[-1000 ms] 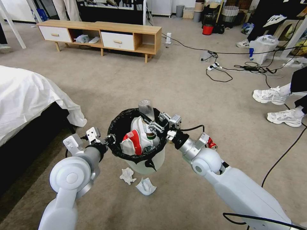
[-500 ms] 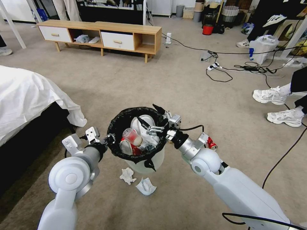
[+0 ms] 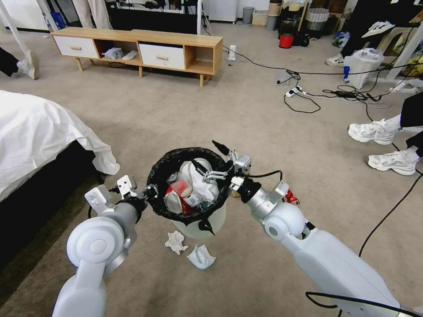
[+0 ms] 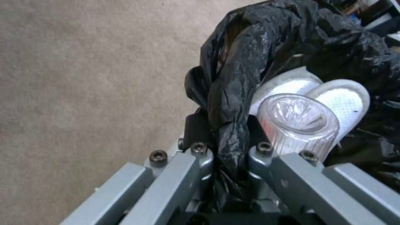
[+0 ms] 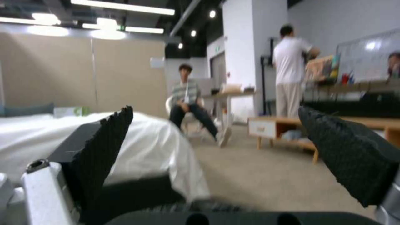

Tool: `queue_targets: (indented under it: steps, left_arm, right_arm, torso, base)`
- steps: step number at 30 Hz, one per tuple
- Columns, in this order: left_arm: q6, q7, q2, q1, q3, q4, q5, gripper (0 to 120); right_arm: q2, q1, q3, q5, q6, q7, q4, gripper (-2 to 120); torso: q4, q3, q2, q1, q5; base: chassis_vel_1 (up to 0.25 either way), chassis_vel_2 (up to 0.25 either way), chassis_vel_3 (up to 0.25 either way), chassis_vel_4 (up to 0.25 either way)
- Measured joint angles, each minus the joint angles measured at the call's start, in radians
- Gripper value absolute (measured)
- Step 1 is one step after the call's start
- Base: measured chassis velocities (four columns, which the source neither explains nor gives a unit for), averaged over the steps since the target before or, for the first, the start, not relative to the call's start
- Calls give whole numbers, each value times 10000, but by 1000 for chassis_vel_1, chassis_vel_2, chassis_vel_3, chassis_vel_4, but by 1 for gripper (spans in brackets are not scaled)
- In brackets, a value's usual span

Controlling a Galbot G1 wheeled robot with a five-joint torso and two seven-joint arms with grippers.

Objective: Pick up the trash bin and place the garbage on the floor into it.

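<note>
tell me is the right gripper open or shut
Open: the right gripper hangs over the trash bin rim, its black pads wide apart with nothing between them.

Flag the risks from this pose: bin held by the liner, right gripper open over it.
1. The left gripper pinches only the black bag liner at the rim of the trash bin; the film could slip or tear.
2. The plastic bottle lies high on the pile and could roll out if the bin tilts.
3. The right gripper sits open at the rim and might snag the liner.
</note>
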Motion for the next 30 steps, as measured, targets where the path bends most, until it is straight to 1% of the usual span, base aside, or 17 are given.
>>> queue_targets:
  steps: [1, 5, 8, 15, 17, 18, 19, 20, 22, 23, 24, 25, 26, 27, 28, 29, 30]
  left_arm:
    - [-2, -4, 7, -22, -95, 4, -18, 4]
    - [-3, -11, 9, -40, -177, 32, -40, 4]
    - [-5, -28, 21, -80, -225, 37, -44, 4]
    - [-16, -2, 14, -126, -358, 17, 44, 4]
    - [-79, 92, 30, -144, -470, -70, 145, 4]
    - [-79, 92, 30, -144, -470, -70, 145, 4]
    - [-114, 148, 38, -148, -522, -116, 207, 4]
    - [-114, 148, 38, -148, -522, -116, 207, 4]
    - [-178, 231, 70, -147, -618, -198, 302, 4]
    - [-203, 261, 90, -136, -691, -254, 336, 4]
    - [-203, 261, 90, -136, -691, -254, 336, 4]
    - [-228, 293, 105, -119, -741, -288, 370, 4]
    - [-228, 293, 105, -119, -741, -288, 370, 4]
    - [-273, 365, 125, -100, -793, -337, 458, 4]
    - [-293, 401, 132, -89, -814, -364, 501, 4]
    - [-293, 401, 132, -89, -814, -364, 501, 4]
    - [-318, 441, 145, -67, -847, -417, 545, 4]
  right_arm:
    - [0, 73, 342, 41, -53, 37, 254, 100]
    - [-26, 104, 854, 165, -142, 64, 595, 100]
    - [-195, 110, 1693, 463, -282, 95, 981, 100]
    - [-336, -85, 2571, 523, -389, 235, 820, 100]
    - [-370, -271, 2932, 185, -623, 576, 593, 100]
    - [-370, -271, 2932, 185, -623, 576, 593, 100]
    - [-370, -373, 3084, -118, -848, 945, 431, 100]
    - [-370, -373, 3084, -118, -848, 945, 431, 100]
    - [-353, -519, 3195, -543, -1263, 1869, 165, 100]
    - [-330, -638, 3203, -791, -1855, 2699, -5, 100]
    - [-330, -638, 3203, -791, -1855, 2699, -5, 100]
    - [-316, -736, 3167, -914, -2267, 3252, -142, 100]
    - [-316, -736, 3167, -914, -2267, 3252, -142, 100]
    - [-274, -847, 3047, -1069, -2712, 3872, -343, 100]
    - [-240, -922, 2937, -1166, -3007, 4257, -482, 100]
    - [-240, -922, 2937, -1166, -3007, 4257, -482, 100]
    - [-196, -1025, 2788, -1249, -3433, 4737, -641, 100]
  torso:
    - [1, 0, 0, 0, -1]
    - [1, 0, 1, 0, -1]
    - [-1, 0, 0, 0, -1]
    - [-1, 0, 0, 0, 0]
    - [-1, 0, 0, 0, 1]
    - [-1, 0, 0, 0, 1]
    - [0, 0, 0, 0, 1]
    - [0, 0, 0, 0, 1]
    - [-2, 0, 0, 0, 1]
    - [0, 0, 0, 0, 1]
    - [0, 0, 0, 0, 1]
    - [-1, 0, 0, 0, 1]
    - [-1, 0, 0, 0, 1]
    - [-1, 0, 0, 0, -2]
    - [-1, 0, 0, 0, 0]
    - [-1, 0, 0, 0, 0]
    - [0, 0, 0, 0, 1]
  base:
    - [0, 0, 0, 0]
    - [0, 0, 0, 0]
    - [0, 0, 0, 0]
    - [0, 0, 0, 0]
    - [0, 0, 0, 0]
    - [0, 0, 0, 0]
    - [0, 0, 0, 0]
    - [0, 0, 0, 0]
    - [0, 0, 0, 0]
    - [0, 0, 0, 0]
    - [0, 0, 0, 0]
    - [0, 0, 0, 0]
    - [0, 0, 0, 0]
    - [0, 0, 0, 0]
    - [0, 0, 0, 0]
    - [0, 0, 0, 0]
    - [0, 0, 0, 0]
